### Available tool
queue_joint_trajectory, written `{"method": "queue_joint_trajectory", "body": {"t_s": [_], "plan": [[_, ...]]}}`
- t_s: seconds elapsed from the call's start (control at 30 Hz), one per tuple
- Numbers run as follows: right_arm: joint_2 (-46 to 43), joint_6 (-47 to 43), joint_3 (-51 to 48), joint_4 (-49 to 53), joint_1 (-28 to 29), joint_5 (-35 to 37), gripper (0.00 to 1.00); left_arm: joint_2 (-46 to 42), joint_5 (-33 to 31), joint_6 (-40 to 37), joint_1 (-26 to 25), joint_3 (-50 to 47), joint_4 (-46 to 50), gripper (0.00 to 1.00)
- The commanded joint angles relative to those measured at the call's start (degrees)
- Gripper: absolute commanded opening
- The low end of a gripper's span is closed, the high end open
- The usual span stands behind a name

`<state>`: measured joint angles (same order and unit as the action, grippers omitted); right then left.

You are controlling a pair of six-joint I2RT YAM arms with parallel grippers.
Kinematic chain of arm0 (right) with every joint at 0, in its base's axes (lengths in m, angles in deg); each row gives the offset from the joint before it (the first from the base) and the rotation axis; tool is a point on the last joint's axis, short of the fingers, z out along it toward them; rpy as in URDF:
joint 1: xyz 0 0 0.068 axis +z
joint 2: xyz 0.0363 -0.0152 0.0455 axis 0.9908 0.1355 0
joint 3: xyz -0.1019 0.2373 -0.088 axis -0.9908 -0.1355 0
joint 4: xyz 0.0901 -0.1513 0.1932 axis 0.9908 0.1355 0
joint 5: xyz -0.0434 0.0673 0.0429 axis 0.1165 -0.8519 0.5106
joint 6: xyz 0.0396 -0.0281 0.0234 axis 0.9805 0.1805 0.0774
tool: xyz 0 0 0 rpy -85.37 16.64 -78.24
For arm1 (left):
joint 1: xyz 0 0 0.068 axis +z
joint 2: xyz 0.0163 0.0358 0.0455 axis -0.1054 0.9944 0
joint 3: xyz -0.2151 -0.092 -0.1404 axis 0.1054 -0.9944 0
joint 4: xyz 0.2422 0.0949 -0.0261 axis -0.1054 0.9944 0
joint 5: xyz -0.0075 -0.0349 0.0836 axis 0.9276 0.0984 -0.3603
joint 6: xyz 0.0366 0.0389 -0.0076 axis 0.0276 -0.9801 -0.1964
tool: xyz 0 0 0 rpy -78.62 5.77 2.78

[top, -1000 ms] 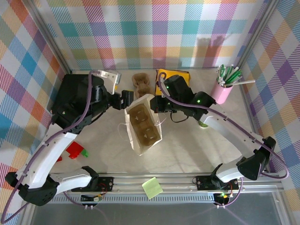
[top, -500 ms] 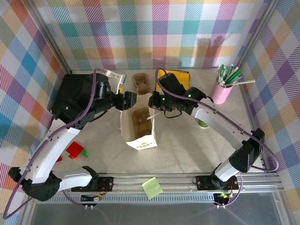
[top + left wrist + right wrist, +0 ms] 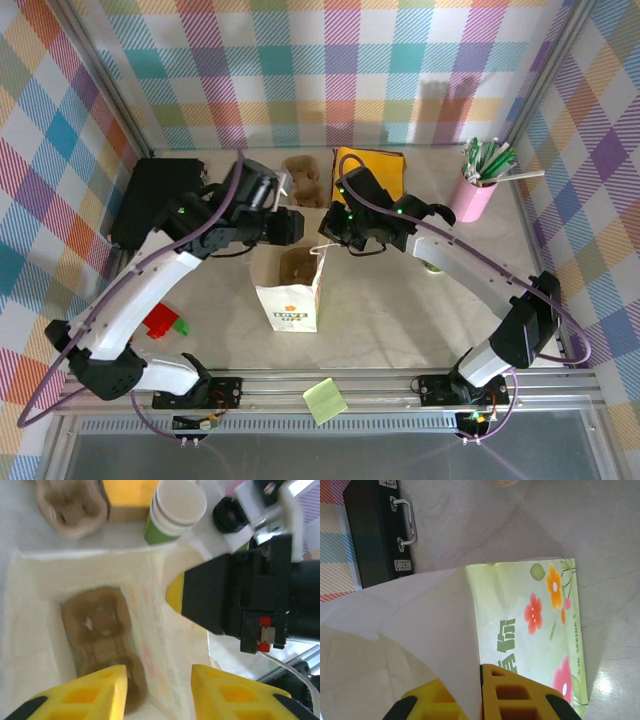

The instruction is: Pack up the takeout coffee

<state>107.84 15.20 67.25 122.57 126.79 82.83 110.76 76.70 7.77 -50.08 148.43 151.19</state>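
Observation:
The takeout coffee [image 3: 172, 510], a white cup with a green lower band, stands on the table beyond the bag; from above only a green bit of it [image 3: 433, 266] shows under the right arm. The white paper bag [image 3: 290, 295] stands upright and open, with a brown cup carrier [image 3: 100, 635] on its floor. My left gripper [image 3: 159, 680] [image 3: 293, 228] is open over the bag's mouth, nothing between its fingers. My right gripper [image 3: 480, 680] [image 3: 328, 232] is shut on the bag's rim, beside the flower-printed side [image 3: 540, 625].
A second brown carrier [image 3: 300, 178] and a yellow pad [image 3: 375, 162] lie behind the bag. A black case [image 3: 145, 200] sits at the left, a pink cup of straws [image 3: 476, 190] at the back right. Red and green blocks [image 3: 162, 322] lie near the left front.
The bag has gone from lying tilted to standing upright, a little nearer the front. The left arm has swung right over its mouth. The right gripper has kept hold of the rim.

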Motion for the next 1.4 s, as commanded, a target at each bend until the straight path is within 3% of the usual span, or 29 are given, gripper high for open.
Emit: {"method": "queue_joint_trajectory", "body": {"t_s": [0.0, 0.17, 0.3, 0.53, 1.37], "plan": [[-3.56, 1.99, -1.91, -3.65, -0.45, -1.49, 0.09, 2.31, -3.47, 7.15, -3.5, 1.51, 7.45, 0.32], [-5.58, 1.65, -4.33, -4.04, -0.85, -2.12, 0.09, 4.4, -5.72, 13.5, -5.38, -1.28, 11.23, 0.26], [-6.82, 1.84, -5.75, -4.55, -0.99, -2.91, 0.09, 5.27, -3.61, 15.41, -5.48, -6.08, 9.71, 0.24], [-7.68, 3.83, -8.19, -5.81, -1.07, -3.52, 0.09, 10.07, 2.08, 12.91, -5.51, -8.82, 6.98, 0.23], [-6.46, 5.13, -7.87, -6.17, -1.95, -4.15, 0.09, 18.98, 8.11, 4.99, -3.47, -17.91, -6.72, 0.17]]}}
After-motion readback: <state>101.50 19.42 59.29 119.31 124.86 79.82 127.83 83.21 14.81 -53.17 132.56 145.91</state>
